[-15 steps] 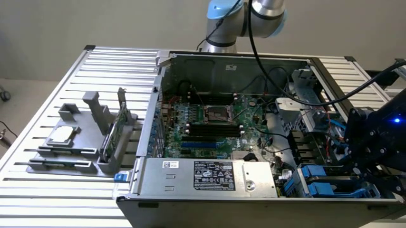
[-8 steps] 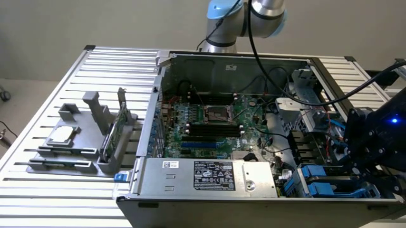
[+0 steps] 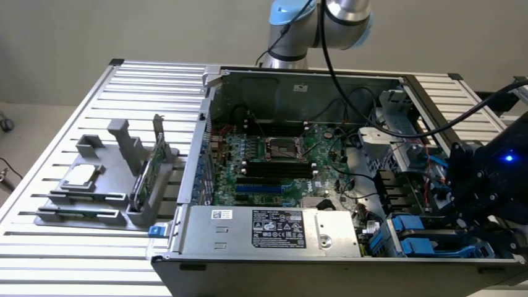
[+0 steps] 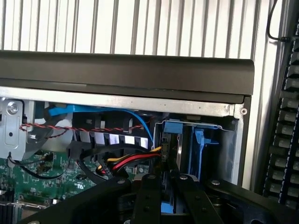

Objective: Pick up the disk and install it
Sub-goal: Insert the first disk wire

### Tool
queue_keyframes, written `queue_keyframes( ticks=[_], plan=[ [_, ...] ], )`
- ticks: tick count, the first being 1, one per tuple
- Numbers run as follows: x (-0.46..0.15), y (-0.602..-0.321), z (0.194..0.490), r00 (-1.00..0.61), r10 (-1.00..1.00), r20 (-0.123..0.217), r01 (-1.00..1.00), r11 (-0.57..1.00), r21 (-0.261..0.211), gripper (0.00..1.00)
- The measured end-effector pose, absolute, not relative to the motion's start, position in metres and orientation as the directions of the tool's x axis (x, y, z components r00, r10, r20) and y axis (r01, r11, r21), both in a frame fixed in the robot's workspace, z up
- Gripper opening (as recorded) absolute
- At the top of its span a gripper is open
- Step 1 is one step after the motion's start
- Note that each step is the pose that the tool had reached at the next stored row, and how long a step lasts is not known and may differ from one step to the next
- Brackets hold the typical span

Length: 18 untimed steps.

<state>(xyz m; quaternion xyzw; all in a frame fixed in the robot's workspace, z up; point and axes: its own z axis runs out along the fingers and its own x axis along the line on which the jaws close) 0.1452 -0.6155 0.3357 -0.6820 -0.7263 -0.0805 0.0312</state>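
The disk [image 4: 171, 149] stands on edge in the wrist view, a thin dark slab with bright blue rail pieces, down inside the drive bay in a corner of the open computer case [image 3: 247, 247]. My gripper [image 4: 169, 182] has its black fingers [image 4: 148, 196] close on either side of the disk, with blue plastic showing between them, shut on it. In the exterior view the gripper [image 3: 464, 230] hangs over the case's near corner at the exterior view's right, just above the blue drive rails [image 3: 417, 244].
A yellow, red and black cable bundle [image 4: 126, 162] and a blue cable [image 4: 135, 119] run right beside the bay. The power supply [image 3: 272, 230] and motherboard [image 3: 272, 158] take up the case. A grey holder [image 3: 107, 185] with a silver chip and a green card stands at the exterior view's left.
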Motion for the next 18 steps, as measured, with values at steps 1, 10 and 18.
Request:
queue_keyframes(
  ticks=[1, 10, 18],
  plan=[
    [0.1450, -0.6155, 0.3355, -0.068, 0.986, 0.155, 0.996, 0.057, 0.075, 0.18],
    [0.1449, -0.6155, 0.3341, -0.066, 0.986, 0.155, 0.996, 0.055, 0.076, 0.18],
    [0.1458, -0.6155, 0.3331, -0.065, 0.986, 0.155, 0.996, 0.054, 0.076, 0.18]
  ],
)
